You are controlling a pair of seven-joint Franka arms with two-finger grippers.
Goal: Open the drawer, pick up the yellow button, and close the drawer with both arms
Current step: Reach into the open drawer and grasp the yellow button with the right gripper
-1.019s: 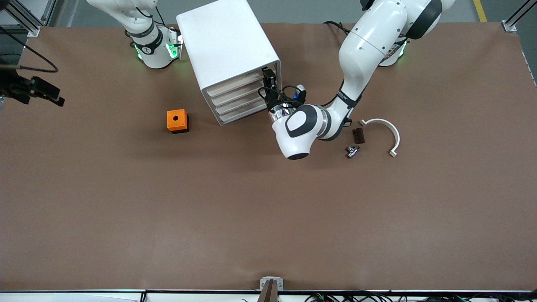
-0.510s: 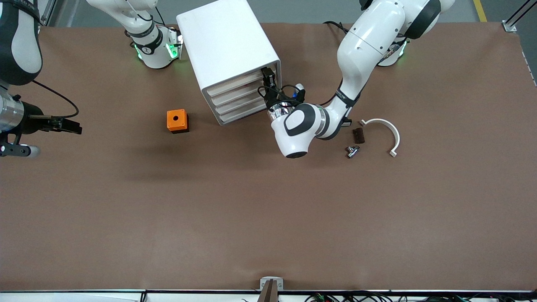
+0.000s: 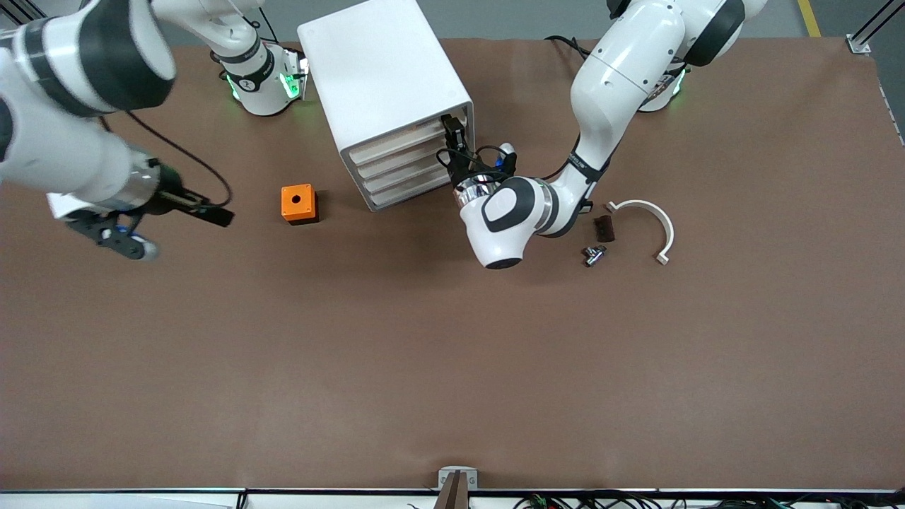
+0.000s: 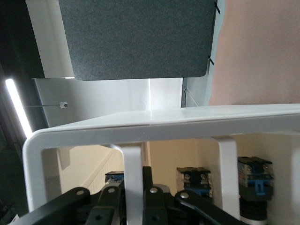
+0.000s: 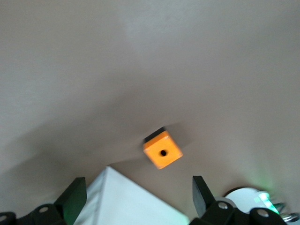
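Table (image 3: 452,353): brown sheet filling the front view. Left arm (image 3: 615,85) comes down from the top edge and bends back toward the middle of the frame. Right arm (image 3: 78,63) sweeps in from the top corner at its own end. White cabinet (image 3: 382,78) stands at top centre, four drawers stacked in its front, all looking pushed in. Left gripper (image 3: 453,138) sits at the uppermost drawer, at the end nearest its arm. In the left wrist view you see its fingers (image 4: 112,206) clamped on a white drawer front (image 4: 133,180). Past that front, black parts with blue ends (image 4: 255,180) sit inside the compartments. You cannot tell whether any of them is the button; its place cannot be made out. Right gripper (image 3: 215,214) hangs over bare table, jaws wide apart and holding nothing, beside the orange cube (image 3: 298,203). At the left arm's end of the table lie a curved white piece (image 3: 657,219), a dark brown block (image 3: 604,227) and a small metal part (image 3: 594,254), close together.
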